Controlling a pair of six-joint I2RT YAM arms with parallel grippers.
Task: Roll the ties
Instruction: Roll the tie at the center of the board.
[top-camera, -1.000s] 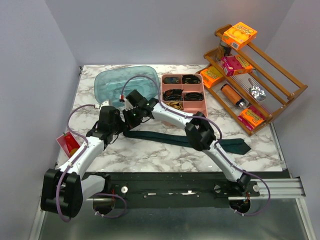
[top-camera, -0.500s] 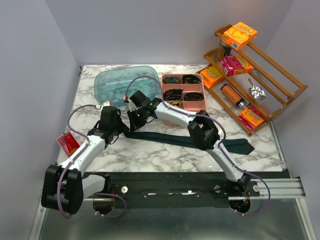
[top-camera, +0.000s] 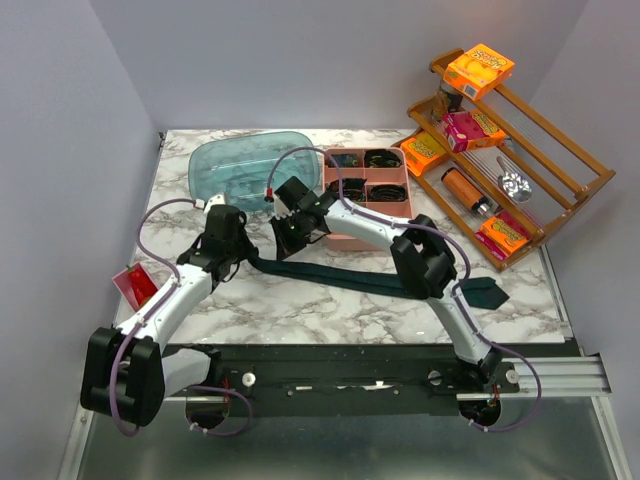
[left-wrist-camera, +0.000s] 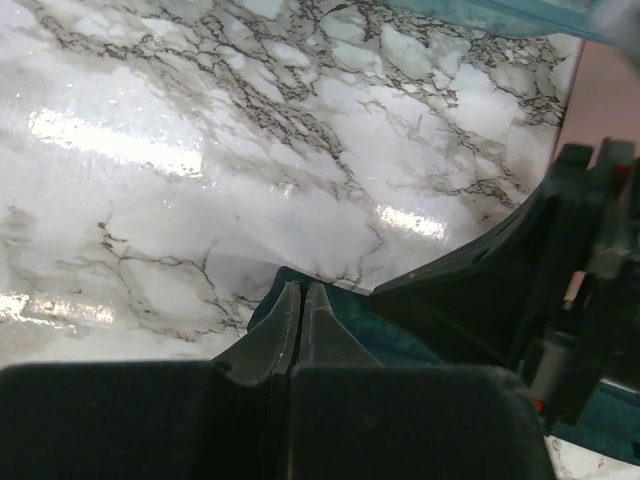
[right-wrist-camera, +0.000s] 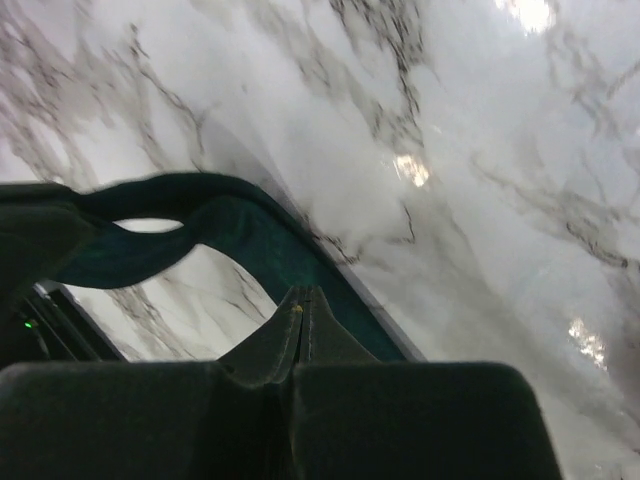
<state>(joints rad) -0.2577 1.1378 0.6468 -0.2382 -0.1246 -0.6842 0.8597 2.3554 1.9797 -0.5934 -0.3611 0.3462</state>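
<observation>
I have the left end effector (left-wrist-camera: 302, 300) pinched shut on the tie (top-camera: 340, 276) at its narrow end, left of centre, and the right end effector shut empty just over it. Its length runs rightward toward the tabletop's (top-camera: 300, 312) near-right corner.

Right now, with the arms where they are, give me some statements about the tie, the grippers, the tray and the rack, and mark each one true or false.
1. The left gripper and the right gripper are both shut on the dark green tie. False: only the left one is; the right is shut empty.
2. The tie is rolled up into a coil. False: most of it lies stretched out along the table.
3. The pink tray holds small dark coils. True.
4. The wooden rack stands on the left side of the table. False: it stands on the right.
</observation>
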